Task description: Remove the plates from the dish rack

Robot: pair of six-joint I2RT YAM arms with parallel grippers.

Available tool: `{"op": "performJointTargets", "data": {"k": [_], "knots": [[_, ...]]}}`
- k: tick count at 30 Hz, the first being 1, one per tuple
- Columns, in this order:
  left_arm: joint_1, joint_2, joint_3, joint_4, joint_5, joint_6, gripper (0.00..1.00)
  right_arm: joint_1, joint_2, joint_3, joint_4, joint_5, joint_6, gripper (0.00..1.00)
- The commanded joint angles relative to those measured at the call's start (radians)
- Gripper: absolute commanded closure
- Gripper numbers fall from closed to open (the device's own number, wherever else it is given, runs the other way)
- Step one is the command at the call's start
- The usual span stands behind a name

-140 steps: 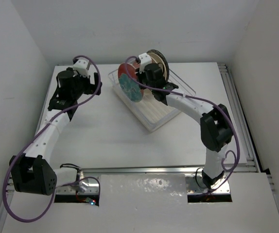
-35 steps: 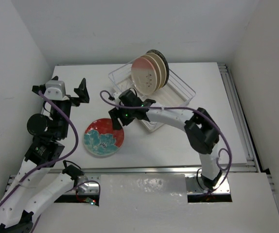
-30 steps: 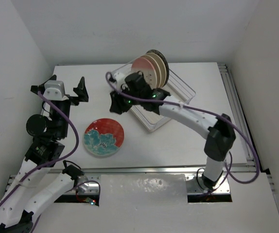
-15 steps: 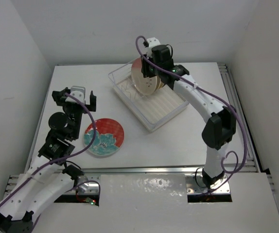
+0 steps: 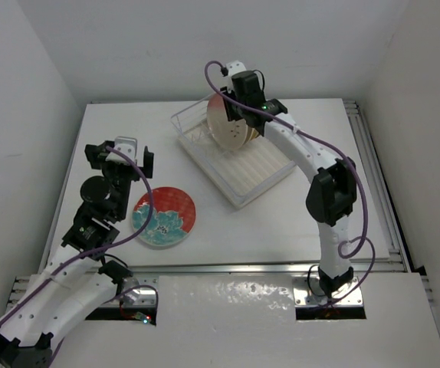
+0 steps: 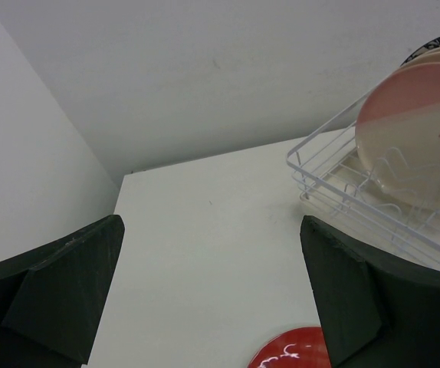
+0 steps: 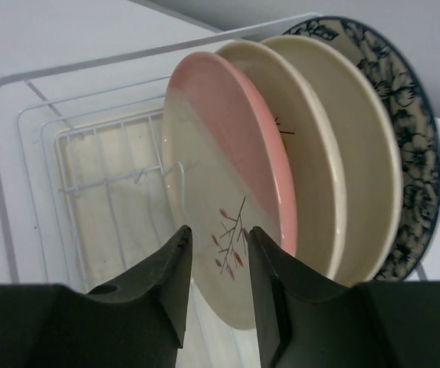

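The red-and-teal floral plate lies flat on the table, left of the dish rack; its red rim shows in the left wrist view. Several plates stand on edge at the rack's far end: a pink-and-cream one in front, two cream ones, and a blue-and-white floral one at the back. My right gripper is open a little, with its fingertips just in front of the pink-and-cream plate's face and nothing between them; it also shows from above. My left gripper is wide open and empty above the table's left side.
The rack is a white wire basket with a ridged tray and upright prongs, set at an angle at the table's back middle. White walls close in the left, back and right. A metal rail runs along the table's right edge.
The red-and-teal plate left the rack and now lies on the table. My right gripper let it go and moved back up to the standing plates. My left arm rose a little.
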Motion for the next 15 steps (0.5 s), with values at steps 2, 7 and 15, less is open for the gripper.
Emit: {"op": "performJointTargets", "data": {"k": [2, 7, 15], "knots": [[-0.012, 0.011, 0.018, 0.036, -0.009, 0.001, 0.02, 0.002, -0.157, -0.007, 0.054, -0.018, -0.019, 0.65], [-0.012, 0.028, 0.018, 0.052, 0.006, -0.002, 0.02, 0.002, -0.202, -0.074, 0.068, 0.04, -0.066, 0.64], [-0.012, 0.033, 0.032, 0.048, 0.011, 0.002, 0.02, 0.002, -0.092, -0.005, 0.005, 0.045, -0.069, 0.65]]}}
